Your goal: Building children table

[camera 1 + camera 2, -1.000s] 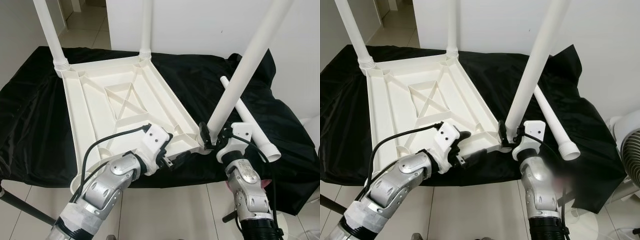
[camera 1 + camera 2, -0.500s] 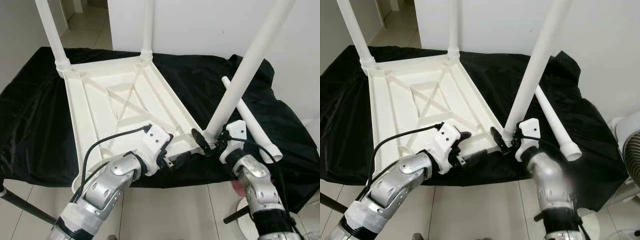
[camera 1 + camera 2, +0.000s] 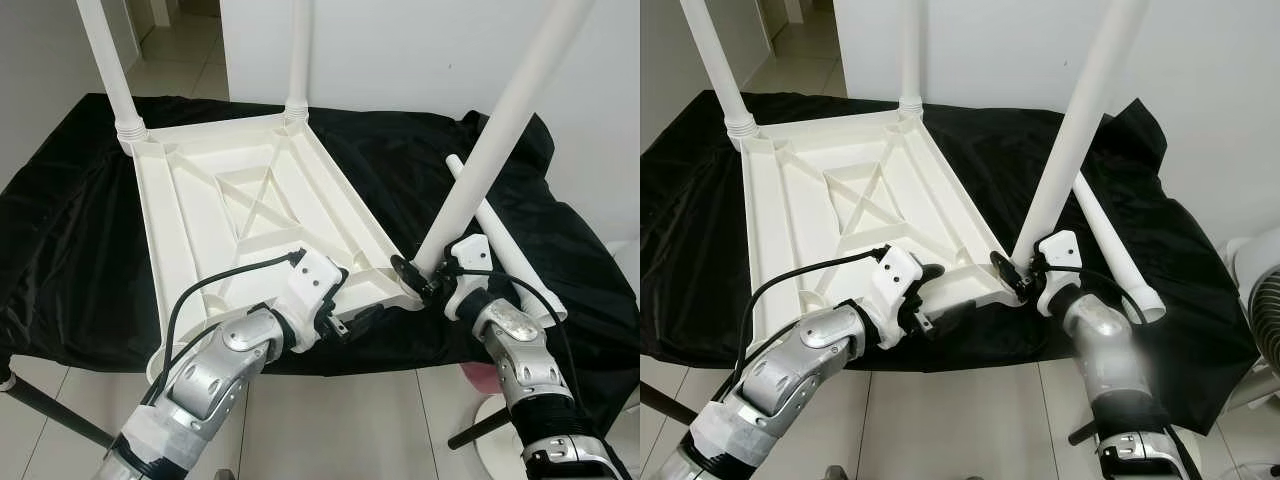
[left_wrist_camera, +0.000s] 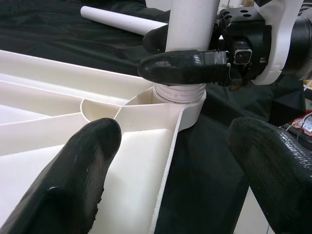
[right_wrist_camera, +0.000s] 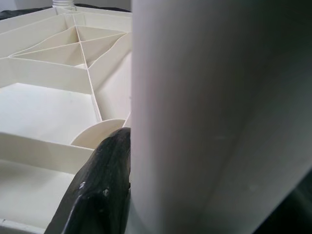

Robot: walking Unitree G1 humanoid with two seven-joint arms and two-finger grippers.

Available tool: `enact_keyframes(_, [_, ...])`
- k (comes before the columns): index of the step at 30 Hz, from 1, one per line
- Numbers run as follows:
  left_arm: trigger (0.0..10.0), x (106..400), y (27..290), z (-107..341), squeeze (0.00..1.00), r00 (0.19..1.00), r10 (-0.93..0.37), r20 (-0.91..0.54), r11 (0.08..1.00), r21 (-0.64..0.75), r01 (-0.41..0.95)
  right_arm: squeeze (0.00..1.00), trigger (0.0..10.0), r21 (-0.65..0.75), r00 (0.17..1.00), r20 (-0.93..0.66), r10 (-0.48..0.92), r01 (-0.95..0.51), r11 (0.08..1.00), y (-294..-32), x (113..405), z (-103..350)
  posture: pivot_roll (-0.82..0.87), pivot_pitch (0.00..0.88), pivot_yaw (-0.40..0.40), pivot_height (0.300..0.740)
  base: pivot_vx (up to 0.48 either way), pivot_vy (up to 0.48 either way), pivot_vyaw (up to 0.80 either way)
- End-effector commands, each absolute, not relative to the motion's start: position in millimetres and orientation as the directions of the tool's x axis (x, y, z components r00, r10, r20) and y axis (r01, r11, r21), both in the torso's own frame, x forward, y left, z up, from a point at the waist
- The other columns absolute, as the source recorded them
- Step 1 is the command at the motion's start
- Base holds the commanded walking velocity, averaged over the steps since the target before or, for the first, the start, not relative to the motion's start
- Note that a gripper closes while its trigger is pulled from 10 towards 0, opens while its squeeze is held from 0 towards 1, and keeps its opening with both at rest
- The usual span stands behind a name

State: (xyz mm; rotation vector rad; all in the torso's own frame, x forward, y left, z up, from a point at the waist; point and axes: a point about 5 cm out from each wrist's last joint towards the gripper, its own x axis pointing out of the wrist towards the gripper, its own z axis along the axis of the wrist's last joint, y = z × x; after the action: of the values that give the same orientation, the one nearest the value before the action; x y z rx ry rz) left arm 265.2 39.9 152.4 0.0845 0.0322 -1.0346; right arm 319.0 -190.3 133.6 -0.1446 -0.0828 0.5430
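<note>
Three smooth white plastic tube legs (image 3: pixel 497 140) upright in ribbed tabletop (image 3: pixel 250 215); right end effector (image 3: pixel 425 278) clamped round one, left end effector (image 3: pixel 352 320) agape.

No words, labels, brands or numbers can be read anywhere here; the white table, its legs and the black cloth are all plain and unmarked.

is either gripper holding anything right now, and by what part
The right gripper clamps the white table leg at its lowest end, just above the corner socket of the upturned tabletop. The left gripper is open around the tabletop's near edge, gripping nothing.
</note>
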Motion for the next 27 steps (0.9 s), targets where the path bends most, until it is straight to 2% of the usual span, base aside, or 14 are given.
enact_keyframes(1, [10.0,259.8,35.7,153.3,0.00,0.411,-0.909,-0.069,0.408,0.056,0.911,0.00,9.6,-0.126,0.867,0.005,0.498,-0.494,0.860,-198.7,317.0,124.7,0.00,0.037,-0.058,0.740,0.000,0.000,0.00])
enact_keyframes(10, [10.0,259.2,35.7,152.9,0.00,0.410,-0.909,-0.071,0.407,0.053,0.912,0.00,10.0,-0.073,0.884,0.018,0.467,-0.465,0.882,-200.8,317.9,125.0,-0.01,0.039,-0.056,0.740,0.000,0.000,0.00])
enact_keyframes(14, [10.0,258.9,35.3,152.3,0.00,0.408,-0.910,-0.072,0.405,0.053,0.913,0.00,10.0,-0.039,0.912,0.040,0.409,-0.408,0.912,-193.1,318.4,128.8,-0.01,0.043,-0.055,0.740,0.000,0.000,0.00])
enact_keyframes(16, [10.0,258.6,35.2,151.8,0.00,0.408,-0.910,-0.074,0.405,0.051,0.913,0.00,10.0,-0.011,0.943,0.052,0.328,-0.328,0.945,-181.0,317.4,132.6,-0.01,0.046,-0.056,0.740,0.000,0.000,0.00])
enact_keyframes(21, [10.0,258.4,35.0,151.6,0.00,0.408,-0.910,-0.075,0.405,0.051,0.913,0.00,10.0,-0.008,0.959,0.042,0.281,-0.281,0.960,-178.9,317.1,132.2,-0.01,0.046,-0.058,0.740,0.000,0.000,0.00])
enact_keyframes(24, [10.0,259.0,35.7,150.9,0.00,0.414,-0.907,-0.078,0.411,0.049,0.910,0.00,10.0,0.034,0.997,0.013,0.073,-0.073,0.997,-177.3,312.2,128.2,-0.01,0.050,-0.057,0.740,0.000,0.000,0.00])
enact_keyframes(25, [10.0,259.0,35.7,150.9,0.00,0.414,-0.907,-0.078,0.411,0.049,0.910,0.00,10.0,0.034,0.997,0.013,0.073,-0.073,0.997,-177.3,312.2,128.2,-0.01,0.050,-0.057,0.740,0.000,0.000,0.00])
enact_keyframes(27, [10.0,258.7,35.7,150.4,0.00,0.412,-0.908,-0.080,0.409,0.049,0.911,0.00,10.0,0.063,1.000,-0.005,-0.030,0.031,0.998,-175.2,309.0,123.8,-0.01,0.052,-0.054,0.740,0.000,0.000,0.00])
